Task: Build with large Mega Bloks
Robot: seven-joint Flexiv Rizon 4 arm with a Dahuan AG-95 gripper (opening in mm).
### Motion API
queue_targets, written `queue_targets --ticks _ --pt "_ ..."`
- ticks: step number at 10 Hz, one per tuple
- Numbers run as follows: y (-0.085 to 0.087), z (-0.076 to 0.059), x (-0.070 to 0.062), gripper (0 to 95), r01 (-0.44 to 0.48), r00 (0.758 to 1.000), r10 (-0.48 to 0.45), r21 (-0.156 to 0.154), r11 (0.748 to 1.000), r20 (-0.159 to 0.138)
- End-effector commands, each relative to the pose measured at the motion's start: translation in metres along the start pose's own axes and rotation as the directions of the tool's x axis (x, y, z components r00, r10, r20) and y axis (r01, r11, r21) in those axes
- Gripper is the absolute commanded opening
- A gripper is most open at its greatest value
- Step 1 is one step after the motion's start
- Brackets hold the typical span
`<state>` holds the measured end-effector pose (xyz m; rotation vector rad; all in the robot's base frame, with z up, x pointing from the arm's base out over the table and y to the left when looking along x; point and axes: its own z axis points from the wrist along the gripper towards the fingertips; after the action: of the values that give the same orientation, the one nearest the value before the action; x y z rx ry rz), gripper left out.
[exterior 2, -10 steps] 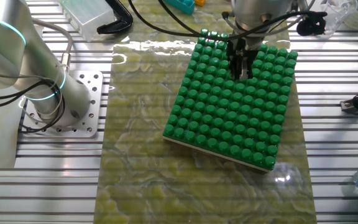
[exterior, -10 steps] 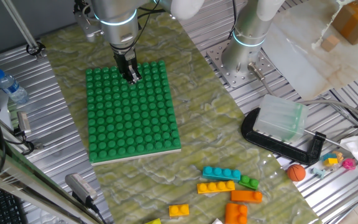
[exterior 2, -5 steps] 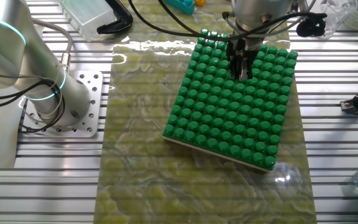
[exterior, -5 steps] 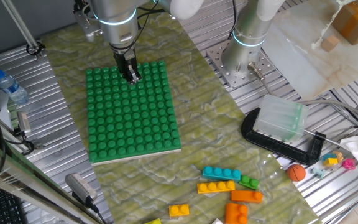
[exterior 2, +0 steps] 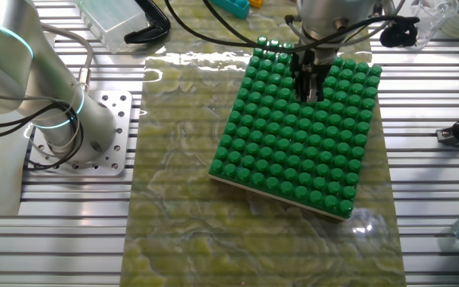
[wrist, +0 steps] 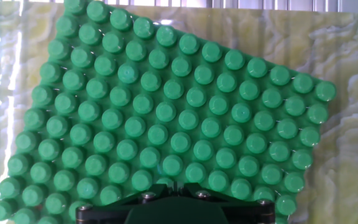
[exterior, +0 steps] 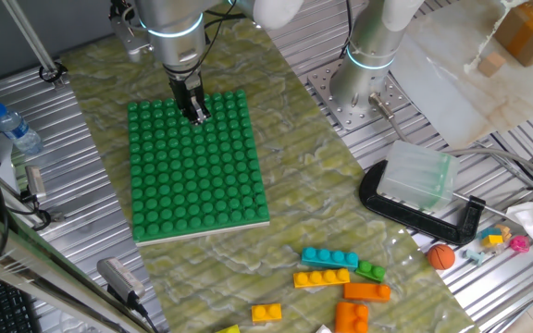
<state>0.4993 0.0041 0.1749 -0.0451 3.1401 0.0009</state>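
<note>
My gripper (exterior: 197, 113) stands high over the far part of the big green studded baseplate (exterior: 197, 171), fingertips well above the studs. It also shows in the other fixed view (exterior 2: 307, 89) and at the bottom edge of the hand view (wrist: 174, 185). The jaws are together with nothing between them. The Mega Bloks lie loose on the mat at the near right, apart from the gripper: a cyan brick (exterior: 329, 257), a yellow brick (exterior: 321, 277), a green brick (exterior: 371, 271), two orange bricks (exterior: 366, 291) and a small yellow brick (exterior: 266, 313). No brick sits on the baseplate (wrist: 166, 112).
A second arm's base (exterior: 364, 88) stands at the far right of the mat. A black clamp with a clear box (exterior: 419, 176) lies to the right, with a small orange ball (exterior: 441, 256) near it. A water bottle (exterior: 15, 128) lies at the left.
</note>
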Motion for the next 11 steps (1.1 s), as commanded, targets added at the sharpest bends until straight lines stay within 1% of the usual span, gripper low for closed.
queue_targets --ticks 1,2,5,7,8,9,11 --pt "0.003 0.001 -0.001 0.0 -0.002 1.000 0.002 0.001 1.000 0.000" --pt "0.012 0.006 -0.003 0.0 -0.017 1.000 0.017 0.001 1.000 0.002" --pt "0.033 0.013 -0.006 0.0 -0.032 0.999 0.032 0.001 1.000 0.011" --pt "0.050 0.016 -0.010 0.0 -0.039 0.999 0.039 -0.001 0.999 0.015" --pt "0.066 0.016 -0.014 0.0 -0.042 0.999 0.042 0.000 0.999 0.015" --pt "0.074 0.016 -0.016 0.0 -0.046 0.999 0.046 0.001 0.999 0.014" --pt "0.093 0.008 -0.031 0.0 -0.033 0.999 0.033 0.001 0.999 0.009"
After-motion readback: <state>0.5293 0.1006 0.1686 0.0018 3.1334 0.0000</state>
